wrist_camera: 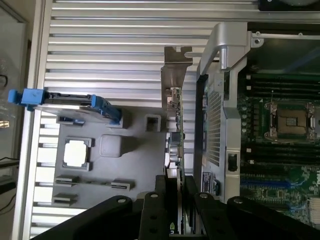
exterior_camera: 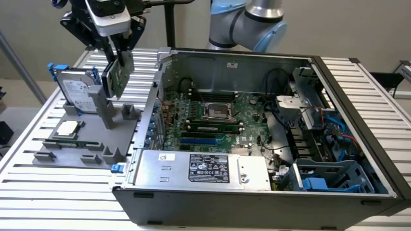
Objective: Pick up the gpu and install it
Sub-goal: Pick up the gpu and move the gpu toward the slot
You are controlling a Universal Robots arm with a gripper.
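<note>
One black two-fingered pincer pinches the single gpu, a thin flat green circuit card with a silver metal end bracket, between its two fingers. The card hangs upright, gripped at its upper end. In the wrist view it appears edge-on, a narrow green strip studded with small components, with the bracket at the end farthest from the fingers.

The gpu is raised over one grey moulded holder tray, its lower end close to a tall grey post of that tray; whether they touch cannot be told. In the exterior view it hangs between one silver hard drive in a blue frame, standing upright on the tray to the exterior view's left, and the side wall of one open dark-grey computer case to the exterior view's right. One small square silver CPU chip lies flat in its own recess on the tray, apart from the card.

Inside the case sit one green motherboard and one silver power-supply box with a black label. Tray and case rest on one slatted aluminium table. One silver-and-blue robot arm rises behind the case.
</note>
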